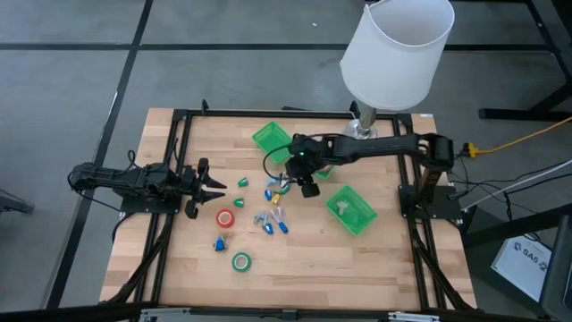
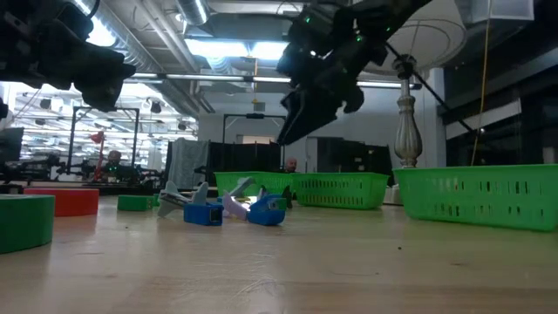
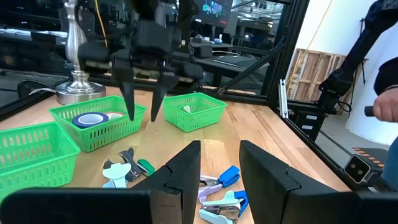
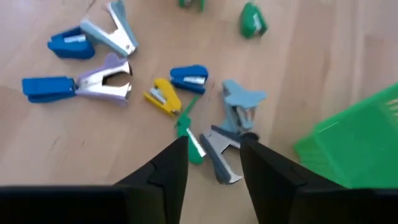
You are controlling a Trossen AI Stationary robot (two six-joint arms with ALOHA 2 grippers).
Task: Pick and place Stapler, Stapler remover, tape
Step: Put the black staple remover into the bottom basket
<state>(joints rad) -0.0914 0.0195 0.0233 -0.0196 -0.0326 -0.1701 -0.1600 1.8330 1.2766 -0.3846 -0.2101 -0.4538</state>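
Small staplers and staple removers lie in a loose heap (image 1: 275, 204) mid-table; the right wrist view shows a yellow stapler (image 4: 163, 98), a blue stapler (image 4: 189, 78) and a grey remover (image 4: 112, 81). A red tape roll (image 1: 225, 217) and a green one (image 1: 241, 262) lie flat toward the near side. A blue roll (image 3: 87, 119) sits in a green tray (image 3: 118, 127). My right gripper (image 1: 308, 188) hangs open above the heap's far right part, empty, fingers pointing down (image 3: 143, 102). My left gripper (image 1: 213, 183) is open and empty, level, left of the heap.
Three green trays stand on the table: one at the far side (image 1: 271, 139), one mostly under my right arm (image 1: 325, 168), one to the right (image 1: 351, 210). A white-shaded lamp (image 1: 398, 49) stands at the far edge. A person's hand (image 3: 385, 109) shows beyond the table.
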